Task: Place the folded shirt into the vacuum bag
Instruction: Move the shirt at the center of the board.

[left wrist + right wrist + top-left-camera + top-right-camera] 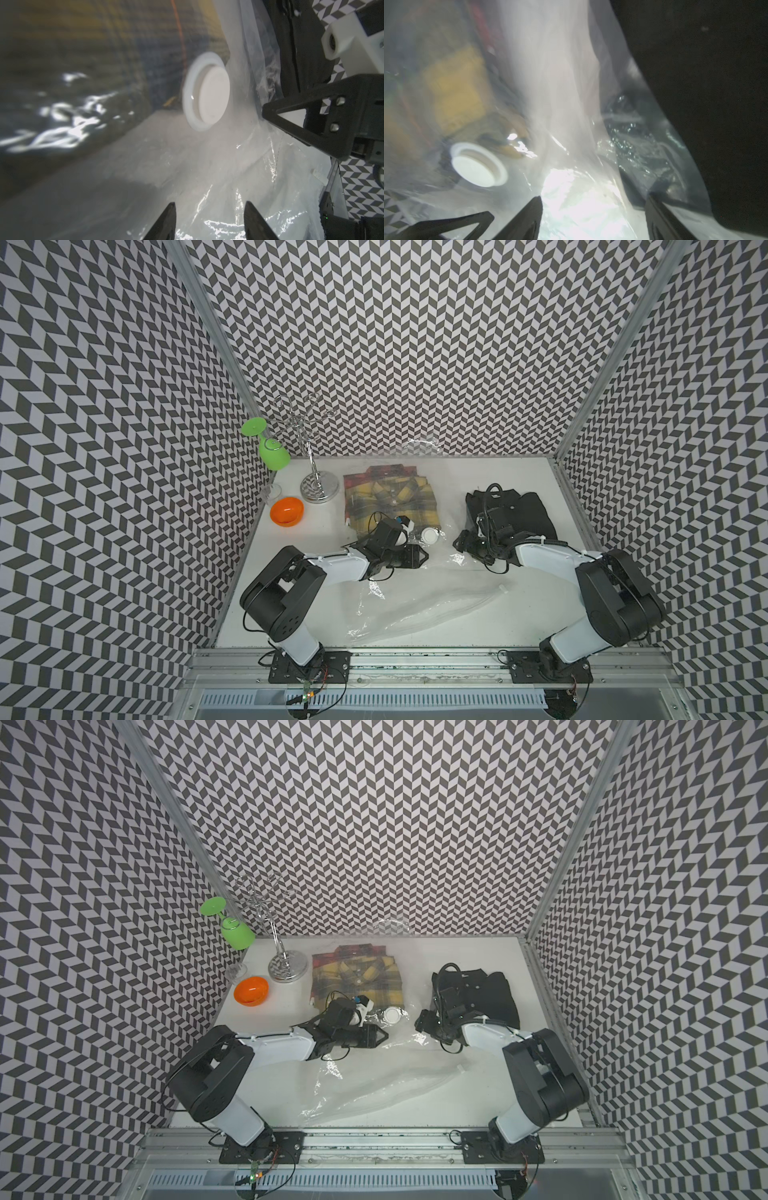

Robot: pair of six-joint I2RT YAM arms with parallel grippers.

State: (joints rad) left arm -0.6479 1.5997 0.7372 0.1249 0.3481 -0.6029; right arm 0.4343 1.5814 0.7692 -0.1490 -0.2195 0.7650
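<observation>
The transparent vacuum bag [415, 610] lies crinkled from the table's front to its back, and its round white valve cap [430, 536] sits mid-table. A folded yellow plaid shirt [386, 497] shows through the plastic at the back left. A folded black shirt [528, 510] lies at the right by the bag's edge. My left gripper [422, 558] [211, 204] is low over the film just in front of the cap [207, 97], jaws apart. My right gripper [459, 541] [593, 197] faces it from the right of the cap [475, 168], jaws wide apart over the plastic.
An orange bowl [286, 511], a clear glass [272, 491] and a chrome rack [318, 487] with a hanging green wine glass [272, 452] stand at the back left. Patterned walls close in three sides. A red plaid shirt [374, 472] lies under the yellow one.
</observation>
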